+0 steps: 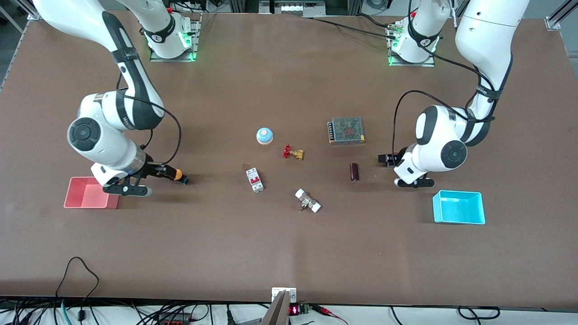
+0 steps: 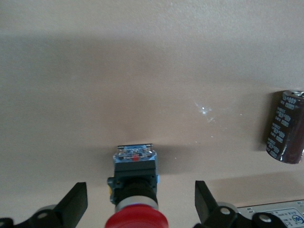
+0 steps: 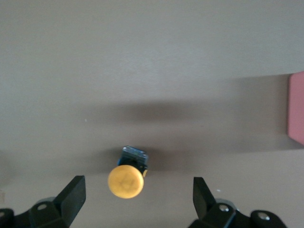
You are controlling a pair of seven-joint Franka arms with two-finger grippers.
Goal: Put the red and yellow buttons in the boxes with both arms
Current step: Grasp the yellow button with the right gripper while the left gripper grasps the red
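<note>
Right pincer [image 3: 135,197] hangs spread wide well above the yellow button [image 1: 179,174], which stands upright on the table [image 1: 289,253] beside the pink-red box [image 1: 90,193], nothing gripped. Small, rigid and light, it should lift easily; the smooth round cap looks slippery (so I'd clamp the squarish dark body instead). Left pincer [image 2: 141,202], fingers likewise apart and empty, straddles the red button [image 2: 136,209], which lies well apart from the pink-red box, near the cyan box [image 1: 458,207].
</note>
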